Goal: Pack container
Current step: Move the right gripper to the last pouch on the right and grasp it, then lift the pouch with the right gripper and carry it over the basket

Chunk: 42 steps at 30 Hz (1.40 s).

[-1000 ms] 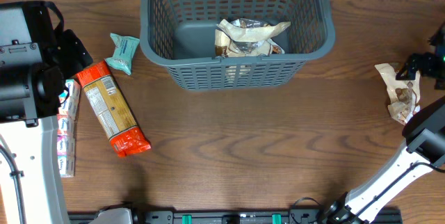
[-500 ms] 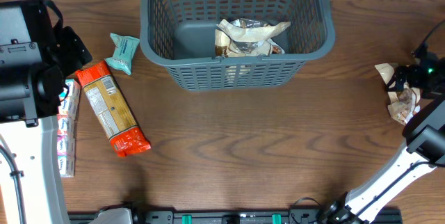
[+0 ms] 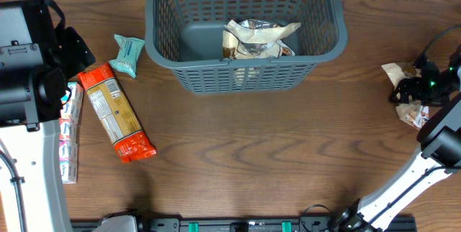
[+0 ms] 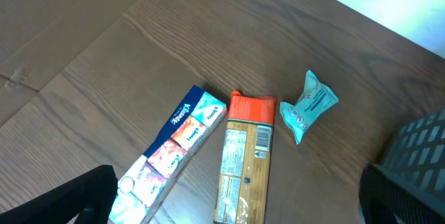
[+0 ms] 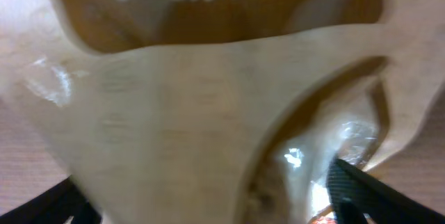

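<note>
From overhead, the container (image 3: 245,27) stands at the middle of the counter's (image 3: 252,153) far edge, upright, with crumpled snack packs (image 3: 256,39) lying in its right half. Near the left edge, beside my left arm (image 3: 29,59), lie three things: a teal packet (image 3: 128,54) just left of the container, an orange package (image 3: 115,112) aslant nearer the front, and a strip of tissue packs (image 3: 68,135) partly hidden beneath the raised arm. Near the right edge, well apart from the container, my right pincer (image 3: 419,88) sits on a beige bag (image 3: 395,73), which shows on both sides of it.

From my left wrist, my left pincer (image 4: 236,182) hangs wide above the counter, with nothing in it. The tissue packs (image 4: 174,147) and the orange package (image 4: 243,161) lie side by side below, ends touching. The teal packet (image 4: 308,106) lies just beyond them, and a corner of the container's (image 4: 424,137) lattice shows at the right.

From my right wrist, the beige bag (image 5: 208,99) fills nearly the whole view, blurred, with a brown panel and white lettering at the top. My dark fingers (image 5: 351,189) show only at the two lower corners, with the bag between them. I cannot tell whether they pinch it.
</note>
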{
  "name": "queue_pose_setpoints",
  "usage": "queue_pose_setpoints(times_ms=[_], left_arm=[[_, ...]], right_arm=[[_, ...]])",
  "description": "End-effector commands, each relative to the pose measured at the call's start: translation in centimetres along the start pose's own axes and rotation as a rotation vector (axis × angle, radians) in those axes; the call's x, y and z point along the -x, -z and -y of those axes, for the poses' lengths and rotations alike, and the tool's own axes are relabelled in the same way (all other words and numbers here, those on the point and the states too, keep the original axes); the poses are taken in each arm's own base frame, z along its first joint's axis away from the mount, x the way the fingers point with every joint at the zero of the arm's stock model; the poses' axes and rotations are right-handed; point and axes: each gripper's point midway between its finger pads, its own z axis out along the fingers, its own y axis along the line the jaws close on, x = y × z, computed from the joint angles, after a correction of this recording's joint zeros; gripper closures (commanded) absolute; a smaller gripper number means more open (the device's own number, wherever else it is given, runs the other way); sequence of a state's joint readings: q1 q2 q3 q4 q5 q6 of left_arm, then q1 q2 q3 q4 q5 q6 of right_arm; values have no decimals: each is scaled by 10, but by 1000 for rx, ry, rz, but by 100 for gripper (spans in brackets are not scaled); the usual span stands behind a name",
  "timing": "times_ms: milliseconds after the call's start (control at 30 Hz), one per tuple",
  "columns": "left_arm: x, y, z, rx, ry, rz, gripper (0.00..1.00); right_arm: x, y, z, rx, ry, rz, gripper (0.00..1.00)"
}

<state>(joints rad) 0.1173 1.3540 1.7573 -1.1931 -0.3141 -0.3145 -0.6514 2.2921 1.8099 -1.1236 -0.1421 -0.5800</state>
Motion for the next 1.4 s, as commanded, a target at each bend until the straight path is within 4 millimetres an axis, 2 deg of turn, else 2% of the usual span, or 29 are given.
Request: queue_pose_setpoints(times_ms=[0, 200, 333, 367, 667, 833, 1000, 1133, 1233, 1367], left_arm=[[2, 1, -3, 10, 10, 6, 0], [1, 1, -3, 11, 10, 5, 0], [1, 1, -3, 11, 10, 5, 0], [1, 1, -3, 11, 10, 5, 0], [1, 1, -3, 11, 9, 5, 0], [1, 1, -3, 11, 9, 5, 0], [1, 1, -3, 11, 10, 5, 0], [1, 1, -3, 11, 10, 5, 0], [1, 1, -3, 11, 9, 5, 0], [1, 1, -3, 11, 9, 5, 0]], right_arm=[[4, -2, -8, 49, 19, 31, 25], [5, -2, -9, 54, 19, 33, 58], [6, -2, -10, 62, 22, 38, 95], [6, -2, -10, 62, 21, 39, 99], [11, 0, -17, 101, -9, 67, 99], [19, 20, -18, 78, -17, 102, 99], [41, 72, -26, 8, 33, 221, 99], [60, 134, -43, -65, 91, 350, 99], [73, 190, -66, -123, 146, 470, 98], [90, 277, -122, -204, 312, 674, 99]])
